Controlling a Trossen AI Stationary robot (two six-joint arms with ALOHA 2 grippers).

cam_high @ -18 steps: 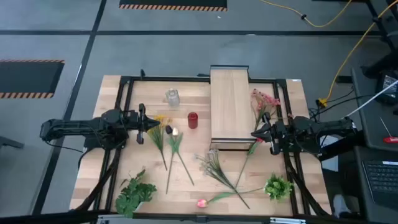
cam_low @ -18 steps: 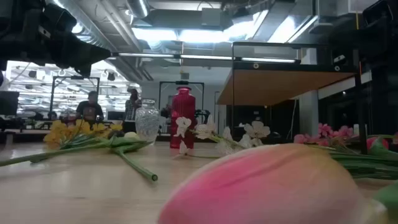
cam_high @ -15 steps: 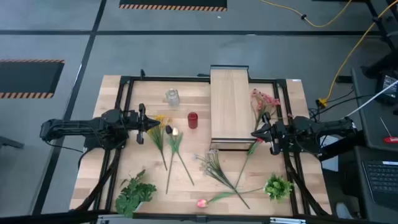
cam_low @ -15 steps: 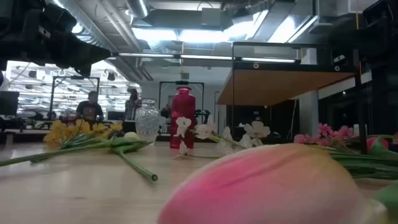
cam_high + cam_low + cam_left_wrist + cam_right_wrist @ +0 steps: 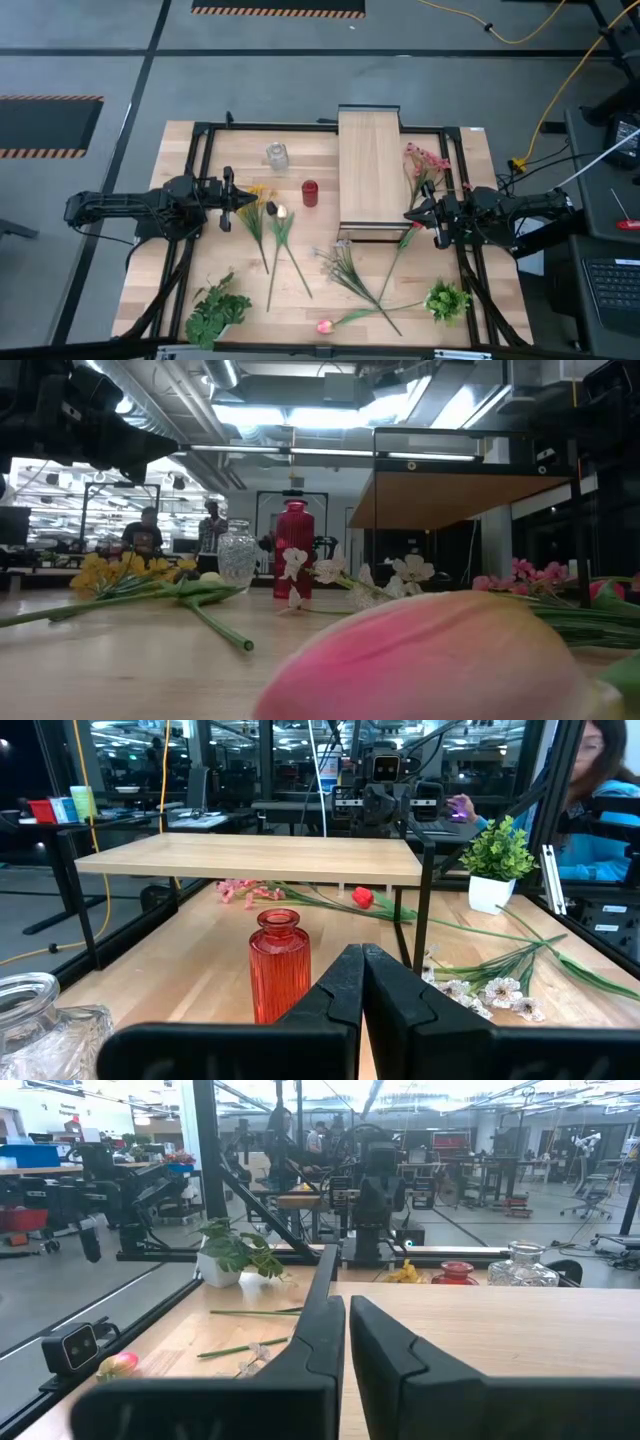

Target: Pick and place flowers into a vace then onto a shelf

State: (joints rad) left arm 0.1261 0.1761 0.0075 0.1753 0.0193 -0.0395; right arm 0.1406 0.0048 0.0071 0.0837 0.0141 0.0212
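The flowers lie loose on the wooden table: yellow daisies [image 5: 258, 192] by my left gripper, white sprigs [image 5: 340, 262] at the middle, a pink tulip [image 5: 324, 326] at the near edge, and a pink blossom spray [image 5: 425, 160] right of the shelf [image 5: 370, 170]. The clear glass vace [image 5: 277, 155] stands at the far side, left of the shelf, with no flower in it. My left gripper [image 5: 243, 200] hovers shut beside the daisies, pointing toward the shelf. My right gripper [image 5: 406, 215] hovers shut at the shelf's near right corner, above a red rose [image 5: 363, 897].
A small red cylinder [image 5: 310, 192] stands between the vace and the shelf. Leafy green bunches sit at the near left [image 5: 215, 310] and near right [image 5: 447, 300]. A dark frame [image 5: 200, 130] runs around the table. People stand in the room beyond.
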